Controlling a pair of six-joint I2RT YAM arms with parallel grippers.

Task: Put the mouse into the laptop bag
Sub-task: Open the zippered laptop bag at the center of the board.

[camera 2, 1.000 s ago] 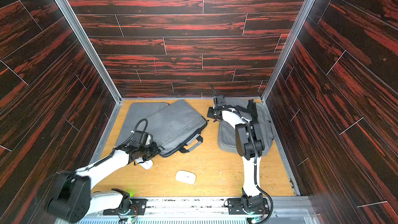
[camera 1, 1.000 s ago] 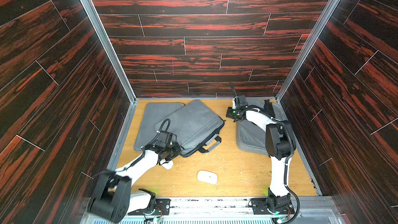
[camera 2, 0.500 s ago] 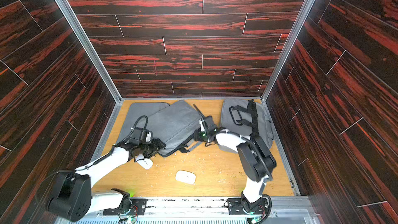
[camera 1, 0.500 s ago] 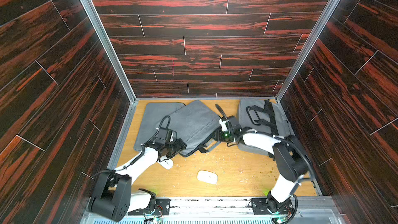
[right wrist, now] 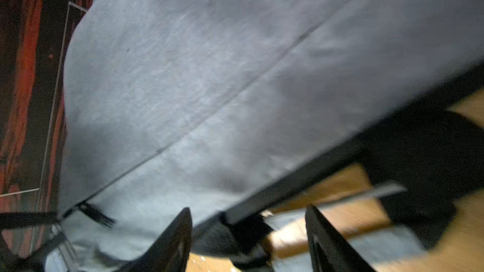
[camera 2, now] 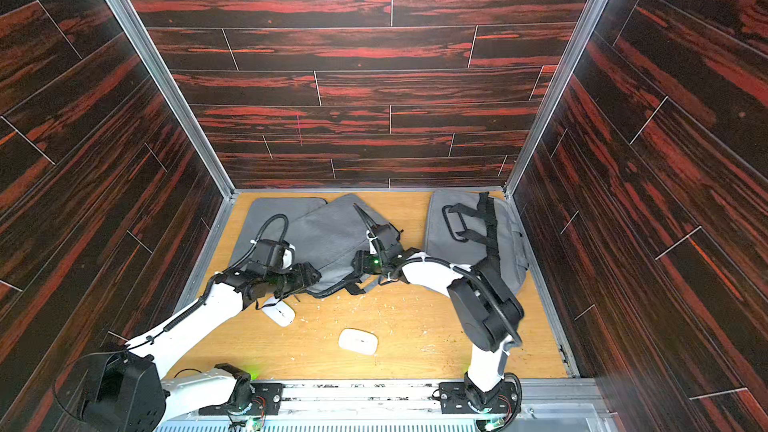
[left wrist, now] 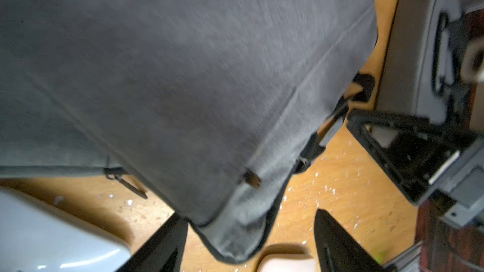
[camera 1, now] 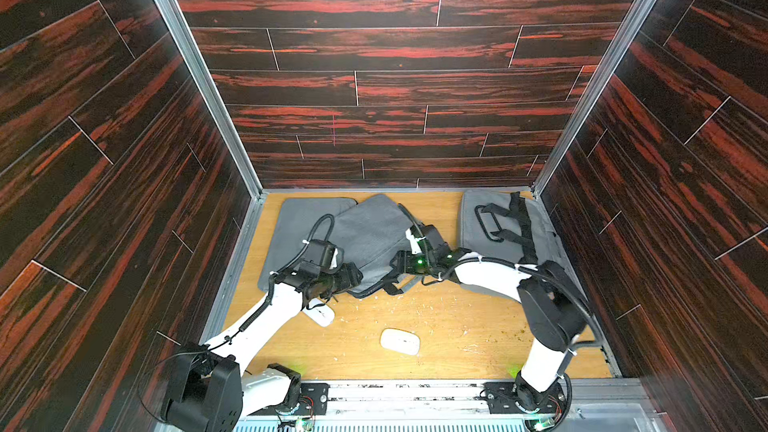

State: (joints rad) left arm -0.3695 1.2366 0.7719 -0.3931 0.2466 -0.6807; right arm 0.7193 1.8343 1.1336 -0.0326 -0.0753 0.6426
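Left fingers [left wrist: 165, 247], clenched a second ago, are now released astride a corner of the central grey fabric laptop bag [camera 1: 370, 234]. Right fingers [right wrist: 172, 242], swung in from 2 o'clock, are spread at its handle edge. The flat white oval mouse [camera 1: 400, 342] is left untouched on the bench [camera 1: 478, 326] at 6 o'clock; opening the bag is judged next.

A light wooden table [camera 1: 478, 338], flecked with white crumbs [camera 1: 399, 305], stands inside dark, red-streaked plank walls [camera 1: 374, 89] with aluminium corner posts [camera 1: 199, 72]. A flat gray sleeve [camera 1: 299, 218] lies at left rear, a gray black-strapped bag [camera 1: 544, 238] at right rear.
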